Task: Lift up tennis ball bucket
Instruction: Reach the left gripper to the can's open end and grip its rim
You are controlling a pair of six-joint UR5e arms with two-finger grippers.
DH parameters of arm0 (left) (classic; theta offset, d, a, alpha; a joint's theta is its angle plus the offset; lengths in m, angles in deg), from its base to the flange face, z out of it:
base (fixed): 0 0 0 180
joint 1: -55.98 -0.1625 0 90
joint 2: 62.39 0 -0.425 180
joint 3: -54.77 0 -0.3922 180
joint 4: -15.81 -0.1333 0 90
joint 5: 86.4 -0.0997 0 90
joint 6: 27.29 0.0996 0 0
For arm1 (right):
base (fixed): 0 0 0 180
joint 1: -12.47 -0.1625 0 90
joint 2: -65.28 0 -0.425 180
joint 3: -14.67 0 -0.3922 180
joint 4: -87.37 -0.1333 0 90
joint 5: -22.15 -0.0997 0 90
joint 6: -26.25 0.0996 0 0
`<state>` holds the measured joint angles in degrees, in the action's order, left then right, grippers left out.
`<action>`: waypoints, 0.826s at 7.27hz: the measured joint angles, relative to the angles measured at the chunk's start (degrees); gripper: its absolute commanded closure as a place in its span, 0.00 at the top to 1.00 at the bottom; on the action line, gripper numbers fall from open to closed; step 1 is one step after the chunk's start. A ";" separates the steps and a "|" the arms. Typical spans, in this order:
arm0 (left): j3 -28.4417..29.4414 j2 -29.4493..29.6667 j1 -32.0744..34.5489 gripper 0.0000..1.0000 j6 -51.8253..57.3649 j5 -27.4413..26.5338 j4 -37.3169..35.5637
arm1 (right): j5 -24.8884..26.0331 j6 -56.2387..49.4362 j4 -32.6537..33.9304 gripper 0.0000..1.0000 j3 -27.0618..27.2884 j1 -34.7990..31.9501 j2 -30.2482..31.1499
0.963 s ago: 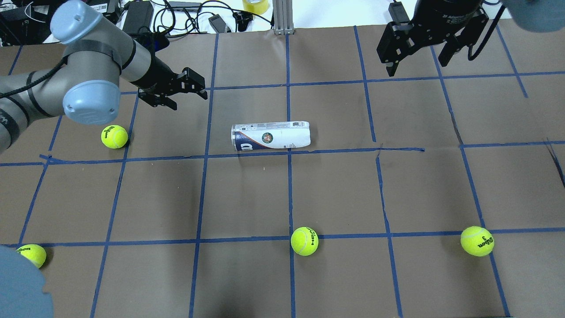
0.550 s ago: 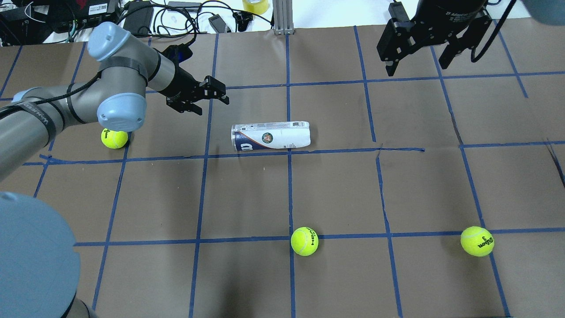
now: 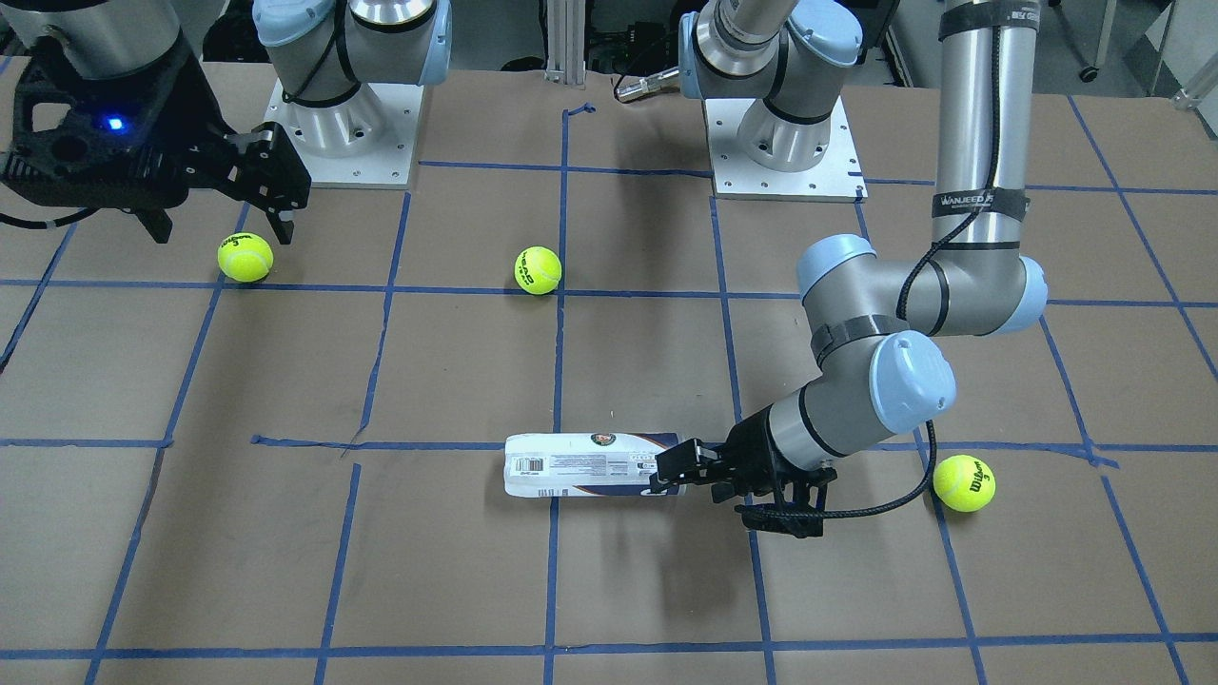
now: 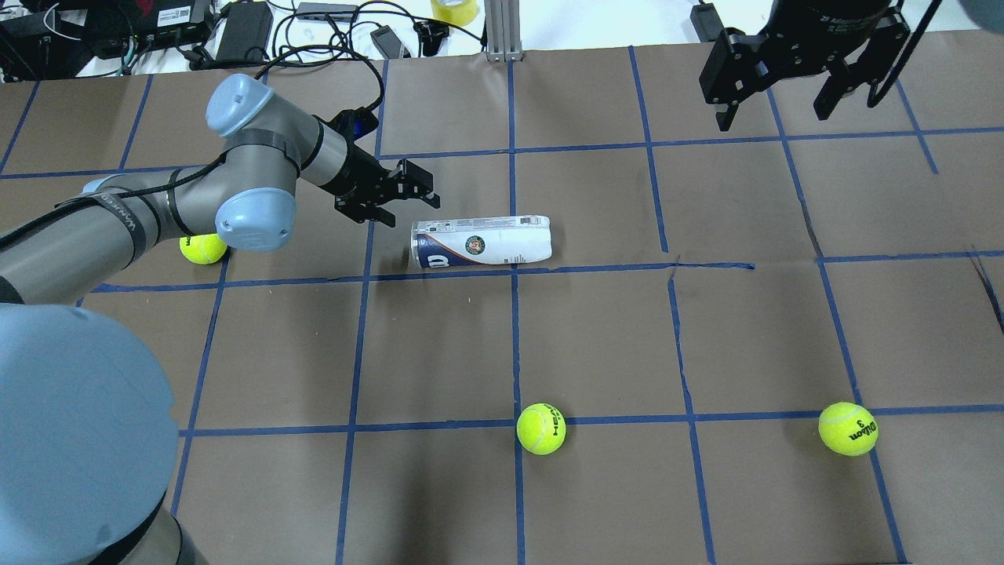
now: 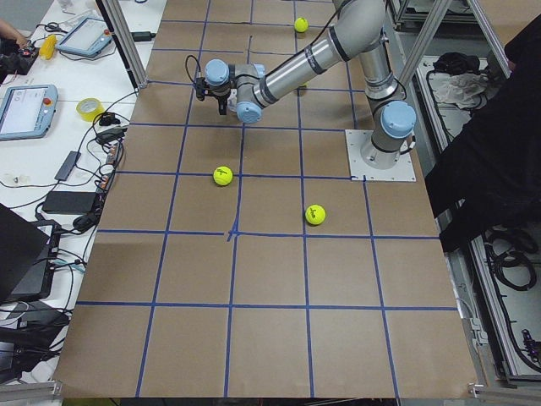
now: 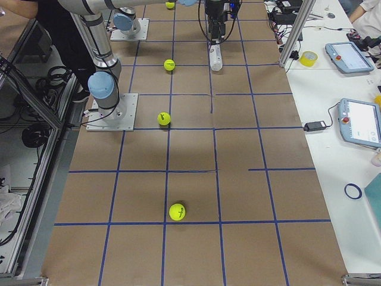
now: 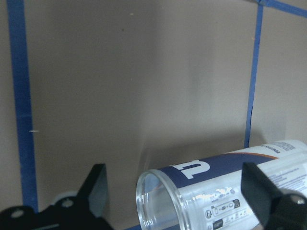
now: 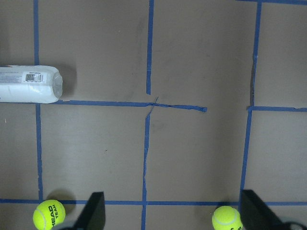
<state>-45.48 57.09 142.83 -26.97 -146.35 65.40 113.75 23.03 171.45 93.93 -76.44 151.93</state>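
The tennis ball bucket lies on its side near the table's middle, a clear tube with a white and navy label. It also shows in the front view and the right wrist view. My left gripper is open at the tube's open left end. In the left wrist view the fingers stand on either side of the tube's clear rim, not touching it. My right gripper is open and empty, high over the far right of the table, well away from the tube.
Yellow-green tennis balls lie on the brown paper: one under my left forearm, one at front centre, one at front right. Cables and boxes line the far edge. My left shoulder blocks the near left corner.
My left arm has swung right and forward, bringing its open gripper from the left grid square up to the tube's open end. My right gripper has drifted a little right. The tube has not moved.
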 measured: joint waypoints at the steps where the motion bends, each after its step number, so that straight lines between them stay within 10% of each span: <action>1: -0.33 0.03 0.50 1.00 -0.48 0.55 0.55 | -1.12 0.00 -0.02 1.00 -0.11 0.45 0.31; 5: -0.52 -1.58 1.21 0.97 -0.94 1.07 7.14 | -1.89 -0.29 0.68 1.00 -0.79 0.98 0.82; 6: -0.46 -1.52 1.53 0.82 -1.60 1.03 7.57 | -2.04 -0.29 0.92 1.00 -1.06 0.98 0.80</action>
<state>-45.95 55.57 144.36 -28.57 -145.32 72.97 111.71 22.73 172.37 92.87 -75.45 152.72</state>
